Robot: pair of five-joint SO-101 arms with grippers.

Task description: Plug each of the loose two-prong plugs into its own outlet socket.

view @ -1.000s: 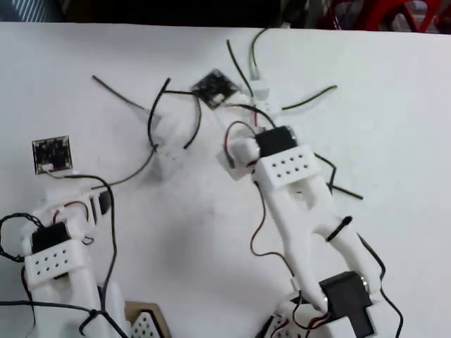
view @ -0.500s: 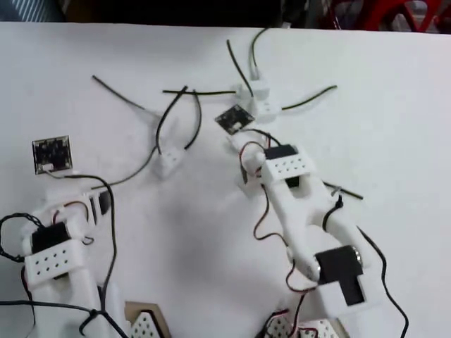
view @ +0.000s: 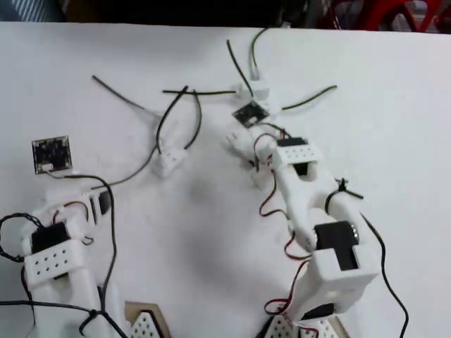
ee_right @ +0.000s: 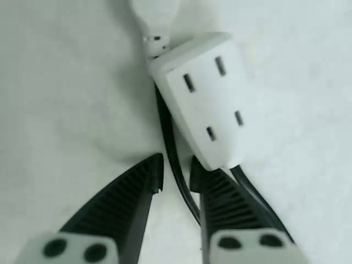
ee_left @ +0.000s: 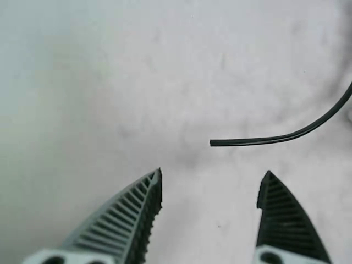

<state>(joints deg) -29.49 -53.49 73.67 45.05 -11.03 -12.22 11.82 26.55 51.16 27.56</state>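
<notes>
Since a second ago your right arm has swung to the right; the right gripper (ee_right: 176,165) sits just behind the outlet block (ee_right: 206,102), jaws narrowly apart astride a black cord (ee_right: 175,148). Grip a plug by its body, prongs square to the slots (ee_right: 188,82). The right wrist view gives you those slots; the high view adds a loose plug (view: 169,163) well to the gripper's left. Your left gripper (ee_left: 212,181) hangs wide open.

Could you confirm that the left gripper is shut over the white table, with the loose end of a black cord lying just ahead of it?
Not quite: the left gripper is open, with its two fingers set well apart, as the left wrist view shows. The rest holds: it is over the white table, and the loose end of the black cord lies just ahead of it.
</notes>
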